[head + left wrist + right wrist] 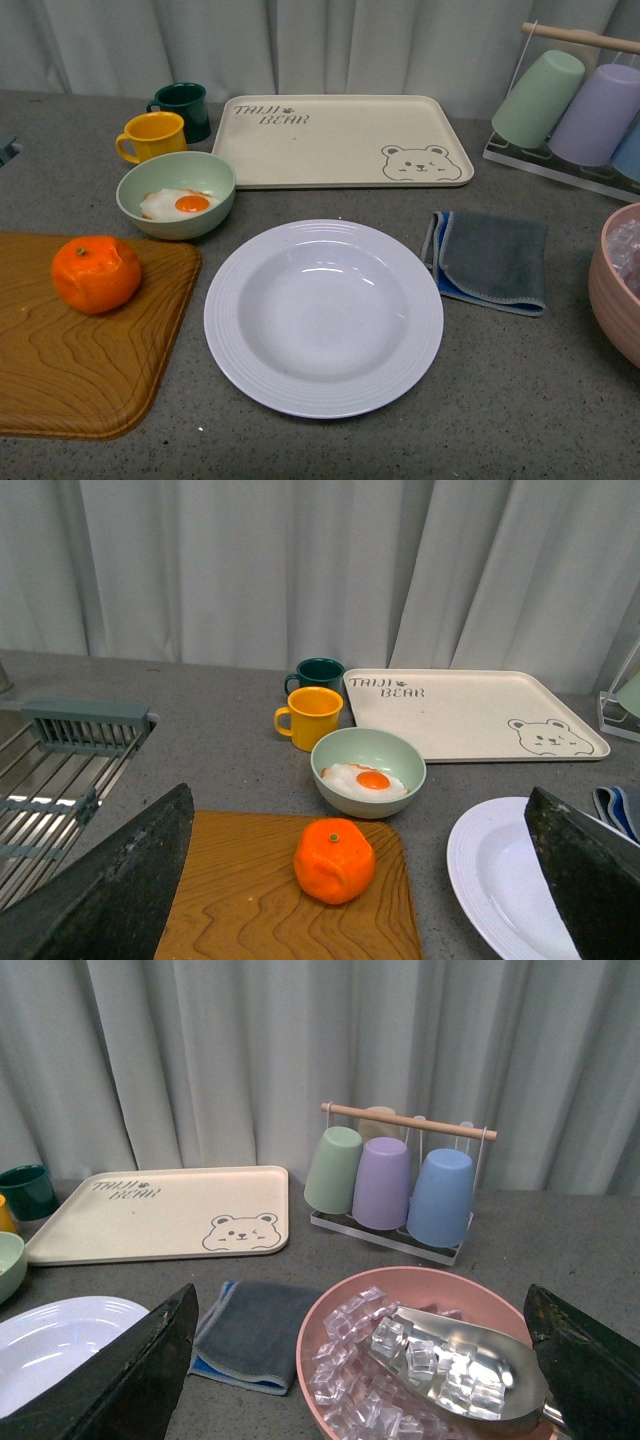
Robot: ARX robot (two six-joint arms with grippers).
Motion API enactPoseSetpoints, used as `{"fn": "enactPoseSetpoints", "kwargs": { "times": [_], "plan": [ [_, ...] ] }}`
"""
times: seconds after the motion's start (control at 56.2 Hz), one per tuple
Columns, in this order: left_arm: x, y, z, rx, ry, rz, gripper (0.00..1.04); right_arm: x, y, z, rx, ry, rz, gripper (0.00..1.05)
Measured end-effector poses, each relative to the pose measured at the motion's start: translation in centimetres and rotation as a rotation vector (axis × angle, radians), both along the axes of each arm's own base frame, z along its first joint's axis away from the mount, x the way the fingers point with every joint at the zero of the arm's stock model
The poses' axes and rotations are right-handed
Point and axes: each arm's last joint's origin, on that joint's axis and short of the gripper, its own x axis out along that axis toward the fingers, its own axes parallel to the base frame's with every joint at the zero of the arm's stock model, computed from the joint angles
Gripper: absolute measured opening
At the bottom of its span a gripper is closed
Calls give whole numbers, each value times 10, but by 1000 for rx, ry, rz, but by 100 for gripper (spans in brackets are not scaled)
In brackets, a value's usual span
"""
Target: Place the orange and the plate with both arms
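**Hidden or cut off.** Neither arm appears in the front view. Each wrist view shows only two dark fingers, cropped by the frame's lower corners. The left gripper point(358, 790) has its fingers spread wide with nothing between them, and so does the right gripper point(360, 1289). The front view crops the wooden board point(80, 370) at its left edge. It also crops the pink bowl point(615, 300) and the cup rack point(560, 160) at the right, and there the pink bowl's contents are blurred. The dark green mug point(182, 105) stands partly behind the yellow mug point(152, 135).

**Containers.** The plate point(325, 390) lies empty at the centre of the grey counter point(520, 400), just beside the board. The orange point(96, 273) rests on the board's far part, stem dot upward, apart from the plate. The green bowl point(175, 225), beyond the board's far edge, holds a fried egg point(180, 204). In the right wrist view the pink bowl holds ice cubes point(350, 1360) and a metal scoop point(460, 1360). The rack carries inverted green point(334, 1168), purple point(381, 1182) and blue point(440, 1195) cups. The bear tray point(340, 140) is bare.

**Surroundings.** A folded grey cloth point(492, 258) with a blue edge lies between the plate and the pink bowl. A sink grid point(60, 770) lies at the counter's left end. A pale curtain point(300, 40) closes the background. Nothing stands between orange and plate.
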Motion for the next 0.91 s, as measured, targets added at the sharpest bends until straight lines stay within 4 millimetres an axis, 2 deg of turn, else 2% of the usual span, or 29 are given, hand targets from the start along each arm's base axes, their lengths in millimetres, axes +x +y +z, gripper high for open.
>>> {"fn": "enactPoseSetpoints", "kwargs": {
  "times": [0.908],
  "plan": [
    [0, 0, 0, 0, 0, 0, 98, 0, 0, 0, 0, 0, 0, 95]
  ]
}}
